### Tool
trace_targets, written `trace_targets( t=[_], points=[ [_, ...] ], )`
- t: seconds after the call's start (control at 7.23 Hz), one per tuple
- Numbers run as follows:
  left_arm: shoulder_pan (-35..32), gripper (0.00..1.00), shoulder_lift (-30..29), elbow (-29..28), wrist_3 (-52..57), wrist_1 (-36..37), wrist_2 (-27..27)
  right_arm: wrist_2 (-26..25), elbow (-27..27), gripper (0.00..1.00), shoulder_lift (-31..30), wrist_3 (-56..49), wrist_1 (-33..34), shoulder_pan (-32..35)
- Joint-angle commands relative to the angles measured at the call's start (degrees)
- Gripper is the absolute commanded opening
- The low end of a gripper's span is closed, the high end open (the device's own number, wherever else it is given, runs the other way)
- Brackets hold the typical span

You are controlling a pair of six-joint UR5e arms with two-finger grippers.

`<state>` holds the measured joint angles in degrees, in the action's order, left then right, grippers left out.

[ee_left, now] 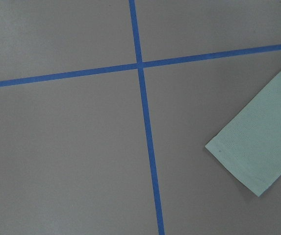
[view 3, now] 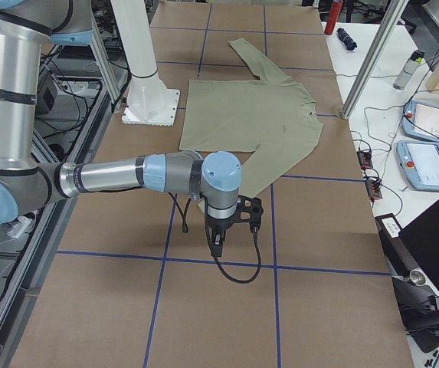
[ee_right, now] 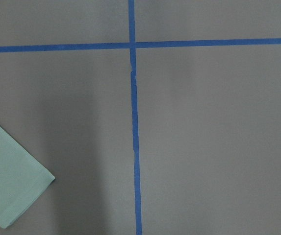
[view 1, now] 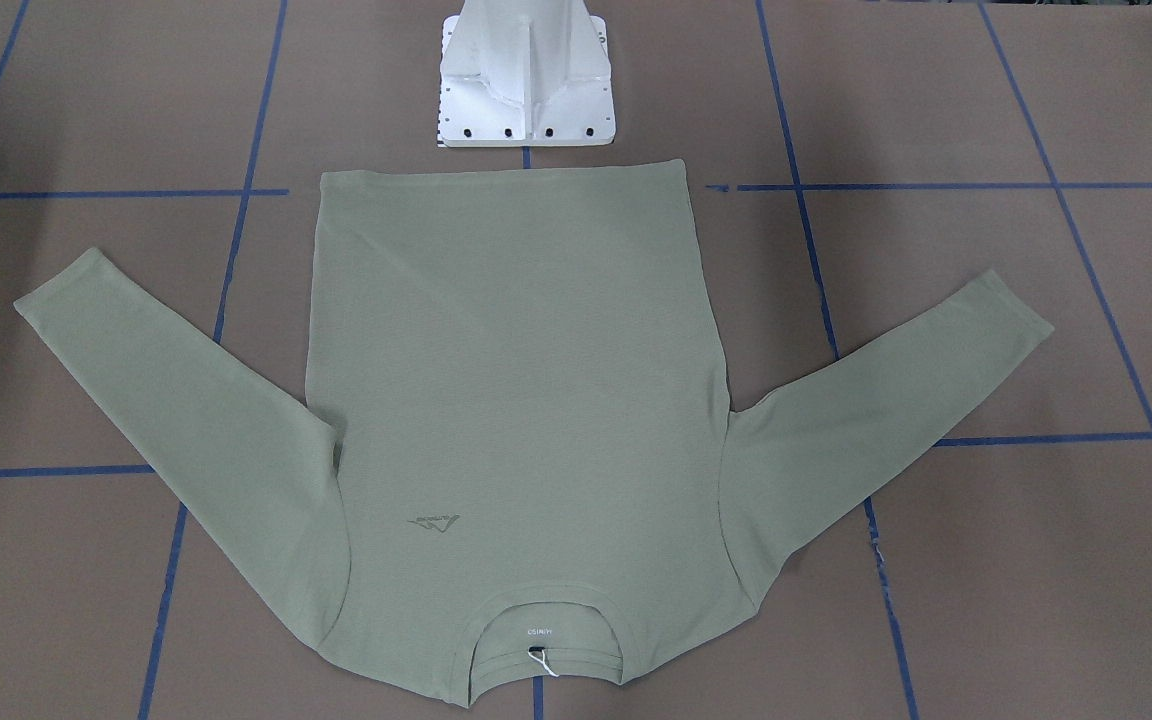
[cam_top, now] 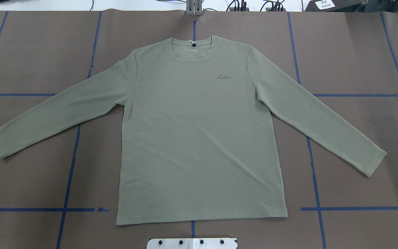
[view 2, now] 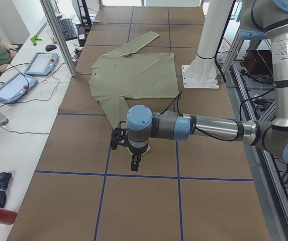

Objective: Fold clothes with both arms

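- Sage-green long-sleeved knit shirt with a round neck is lying flat and face up on the brown paper-covered bench. Its hem is lying toward the white pedestal base and its neck away from it. Both sleeves are spreading outward and slanting back toward the robot's side.
- Nothing is showing as folded: no sleeve is crossing the body and the hem is not doubling over. By my reading the task is only starting, with the sleeve folds and body folds all waiting to be done.
- Silver-grey left arm is hanging stretched out low over the bench, its jaws pointing down near the left cuff. In the left wrist view that cuff is sitting off to one side, not under the middle.
- Silver-grey right arm is doing likewise near the right cuff, which is lying at the corner of its wrist view.
- Neither pair of jaws is appearing to touch cloth. Only the side views are showing them, so I cannot tell whether they are apart or together.
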<state>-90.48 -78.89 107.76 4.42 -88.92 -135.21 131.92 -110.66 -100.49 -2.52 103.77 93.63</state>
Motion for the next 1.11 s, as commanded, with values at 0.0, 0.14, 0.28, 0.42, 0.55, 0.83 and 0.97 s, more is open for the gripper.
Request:
trace_targets(
  t=[0.0, 0.14, 0.28, 0.42, 0.55, 0.83, 0.97],
  points=[
    [0.2, 1.00, -0.5, -0.3, -0.1, -2.6, 0.5, 1.0, -3.0, 1.00, 1.1, 0.4, -1.0, -1.9],
    [0.1, 1.00, -0.6, 0.5, 0.1, -6.4, 0.3, 2.6, -3.2, 1.00, 1.8, 1.0, -4.9, -3.0],
    [0.1, 1.00, -0.6, -0.2, -0.3, -12.5, 0.6, 2.5, -1.9, 1.00, 3.4, 1.0, -9.2, -3.3],
    [0.1, 1.00, -2.0, -1.6, -0.8, -19.0, 0.3, 3.3, -0.9, 1.00, 3.0, 0.9, -14.7, -3.3],
    [0.0, 1.00, -1.9, -2.2, -0.8, -27.8, 0.0, 7.4, 0.2, 1.00, 1.6, 1.1, -18.6, -3.2],
    [0.0, 1.00, -1.3, -4.0, -4.9, -35.8, -0.1, 10.4, 0.2, 1.00, -2.6, 4.5, -26.0, -3.3],
    [-0.1, 1.00, -1.0, -3.9, -5.0, -36.1, -0.1, 10.5, 0.2, 1.00, -3.8, 17.0, -32.8, -5.0]
  ],
)
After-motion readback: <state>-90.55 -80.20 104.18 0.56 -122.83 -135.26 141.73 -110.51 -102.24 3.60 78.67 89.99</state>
